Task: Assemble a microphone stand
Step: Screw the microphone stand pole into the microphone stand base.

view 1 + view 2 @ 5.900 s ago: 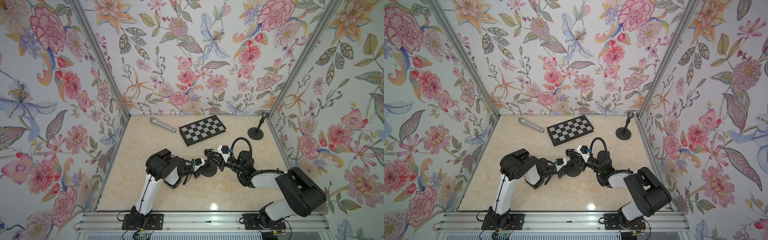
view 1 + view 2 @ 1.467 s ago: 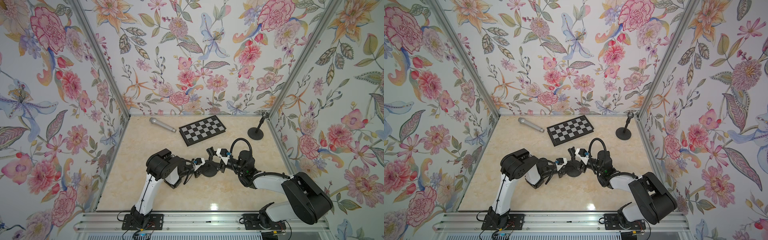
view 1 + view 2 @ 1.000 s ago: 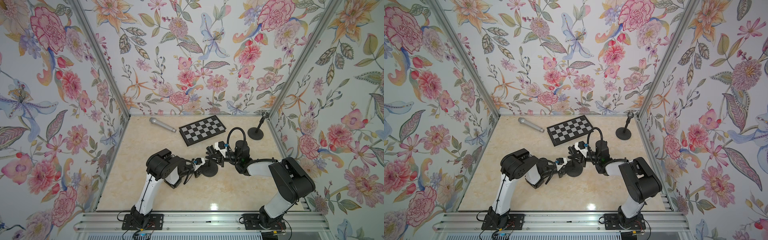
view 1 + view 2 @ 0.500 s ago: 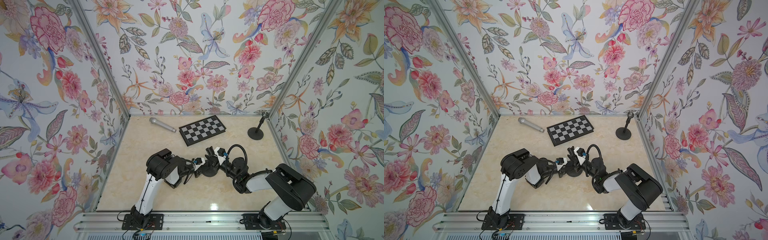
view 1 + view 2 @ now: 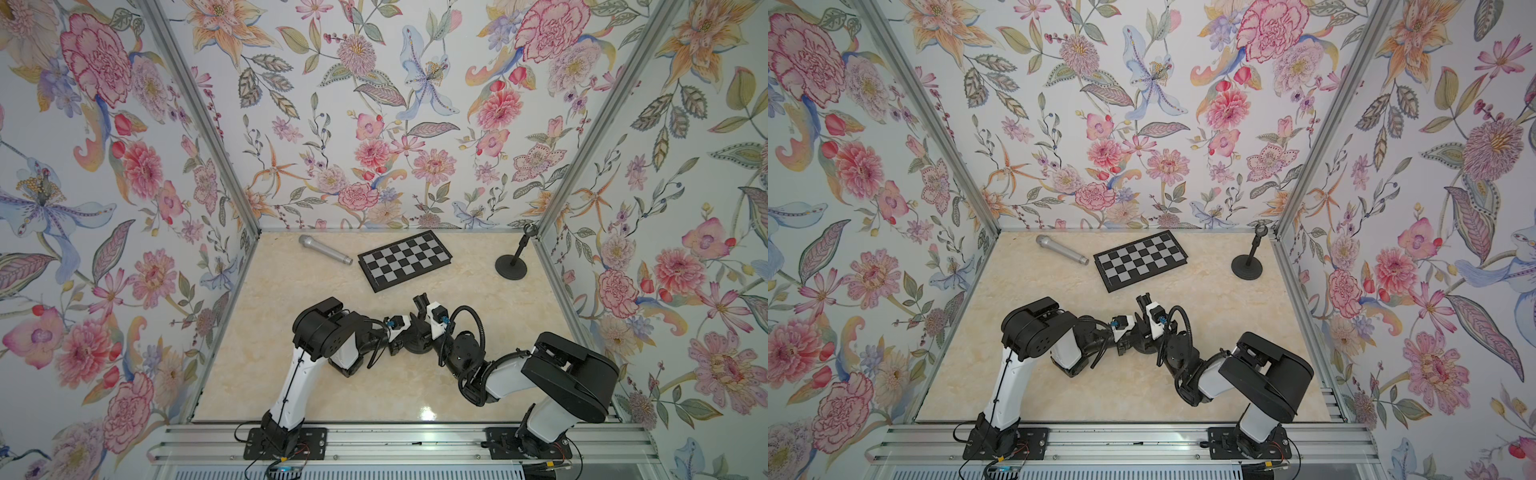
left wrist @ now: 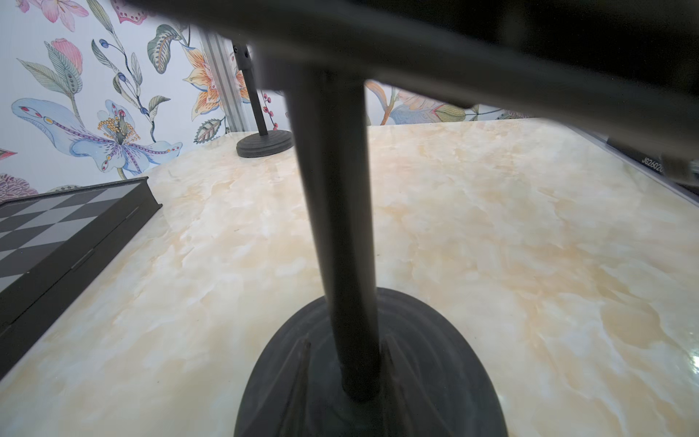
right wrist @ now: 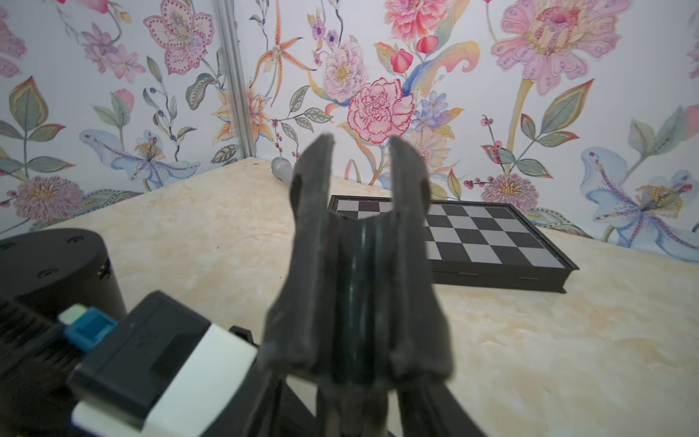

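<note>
A black microphone stand stands mid-table: round base (image 5: 417, 344) (image 6: 435, 359), upright pole (image 6: 333, 227), and a dark U-shaped clip (image 5: 422, 300) (image 7: 359, 265) on top. My left gripper (image 5: 395, 336) (image 6: 346, 378) comes in low from the left and is shut on the pole just above the base. My right gripper (image 5: 419, 320) (image 7: 348, 386) sits right under the clip, its fingers spread to either side of the clip's stem with table showing in the gaps, so it is open. A silver microphone (image 5: 324, 248) (image 7: 281, 166) lies at the back left.
A folded chessboard (image 5: 405, 259) (image 6: 56, 223) lies behind the arms at the back middle. A second black stand (image 5: 511, 268) (image 6: 264, 142) stands in the back right corner. Flowered walls close off three sides. The right arm's elbow (image 5: 569, 370) fills the front right.
The right arm has turned its gripper almost in place by the stand, its elbow ending at the front right. Its jaws, shut a moment ago, have spread apart under the clip. The left arm has not moved.
</note>
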Controlling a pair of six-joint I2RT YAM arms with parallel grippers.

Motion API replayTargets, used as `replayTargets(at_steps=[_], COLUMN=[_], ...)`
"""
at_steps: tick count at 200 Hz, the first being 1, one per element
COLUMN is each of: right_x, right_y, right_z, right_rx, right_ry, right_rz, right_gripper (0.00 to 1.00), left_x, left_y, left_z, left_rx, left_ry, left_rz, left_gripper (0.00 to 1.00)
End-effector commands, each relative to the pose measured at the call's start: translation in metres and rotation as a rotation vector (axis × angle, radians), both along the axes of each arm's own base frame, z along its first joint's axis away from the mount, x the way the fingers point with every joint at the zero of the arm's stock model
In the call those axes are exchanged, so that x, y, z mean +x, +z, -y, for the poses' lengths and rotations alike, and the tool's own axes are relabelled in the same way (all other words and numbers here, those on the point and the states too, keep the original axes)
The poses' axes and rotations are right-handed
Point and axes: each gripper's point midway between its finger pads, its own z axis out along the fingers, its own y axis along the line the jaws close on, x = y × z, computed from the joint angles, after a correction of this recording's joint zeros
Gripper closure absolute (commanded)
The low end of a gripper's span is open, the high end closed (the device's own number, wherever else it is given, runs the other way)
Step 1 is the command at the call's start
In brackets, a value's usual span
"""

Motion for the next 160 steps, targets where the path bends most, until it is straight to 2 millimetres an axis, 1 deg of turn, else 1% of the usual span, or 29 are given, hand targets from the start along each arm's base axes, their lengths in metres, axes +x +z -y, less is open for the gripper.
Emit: replayTargets(at_steps=[1, 8, 20, 32, 38, 40, 45, 51, 57, 69, 78, 88, 97, 114, 121, 135, 146, 160], right_x=[-0.023, -0.026, -0.039, -0.045, -0.053, -0.048, -0.047, -0.046, -0.048, -0.041, -0.036, -0.03, -0.027, -0.021, -0.018, -0.012, -0.01, -0.002], right_y=[-0.011, -0.012, -0.013, -0.011, -0.007, -0.006, -0.003, 0.0, 0.004, 0.01, 0.014, 0.015, 0.015, 0.012, 0.01, 0.009, 0.01, 0.008], right_z=[-0.018, -0.017, -0.017, -0.016, -0.02, -0.016, -0.014, -0.013, -0.013, -0.011, -0.011, -0.013, -0.015, -0.017, -0.018, -0.016, -0.012, -0.004], right_rx=[-0.101, -0.133, -0.177, -0.192, -0.187, -0.186, -0.177, -0.164, -0.147, -0.11, -0.091, -0.087, -0.088, -0.088, -0.089, -0.088, -0.085, -0.085], right_ry=[0.298, 0.344, 0.471, 0.566, 0.634, 0.628, 0.654, 0.686, 0.729, 0.779, 0.8, 0.806, 0.809, 0.813, 0.807, 0.761, 0.722, 0.591], right_rz=[-0.065, -0.06, -0.028, -0.001, 0.011, 0.012, 0.019, 0.023, 0.026, 0.01, 0.001, -0.004, -0.009, -0.027, -0.034, -0.042, -0.028, -0.017], right_gripper=[0.4, 0.4, 0.38, 0.38, 0.38, 0.39, 0.4, 0.43, 0.48, 0.62, 0.64, 0.65, 0.68, 0.81, 0.84, 0.89, 1.0, 1.0], left_x=[-0.001, -0.001, -0.001, -0.001, -0.002, -0.002, -0.003, -0.003, -0.003, -0.001, -0.001, -0.002, -0.002, -0.001, -0.001, -0.002, -0.002, 0.0], left_y=[-0.037, -0.037, -0.036, -0.035, -0.036, -0.036, -0.036, -0.036, -0.037, -0.036, -0.035, -0.037, -0.036, -0.036, -0.036, -0.036, -0.037, -0.036], left_z=[-0.023, -0.024, -0.023, -0.023, -0.022, -0.022, -0.022, -0.022, -0.022, -0.023, -0.023, -0.023, -0.023, -0.023, -0.023, -0.023, -0.024, -0.024], left_rx=[0.034, 0.036, 0.034, 0.032, 0.032, 0.031, 0.032, 0.032, 0.033, 0.034, 0.033, 0.035, 0.034, 0.034, 0.035, 0.034, 0.037, 0.037], left_ry=[0.113, 0.113, 0.113, 0.109, 0.104, 0.102, 0.099, 0.1, 0.102, 0.108, 0.108, 0.104, 0.104, 0.11, 0.112, 0.109, 0.112, 0.122], left_rz=[0.06, 0.06, 0.064, 0.065, 0.063, 0.063, 0.063, 0.061, 0.061, 0.065, 0.065, 0.06, 0.063, 0.066, 0.066, 0.063, 0.062, 0.065], left_gripper=[0.67, 0.67, 0.67, 0.67, 0.67, 0.67, 0.67, 0.67, 0.67, 0.67, 0.67, 0.67, 0.67, 0.67, 0.67, 0.67, 0.67, 0.67])
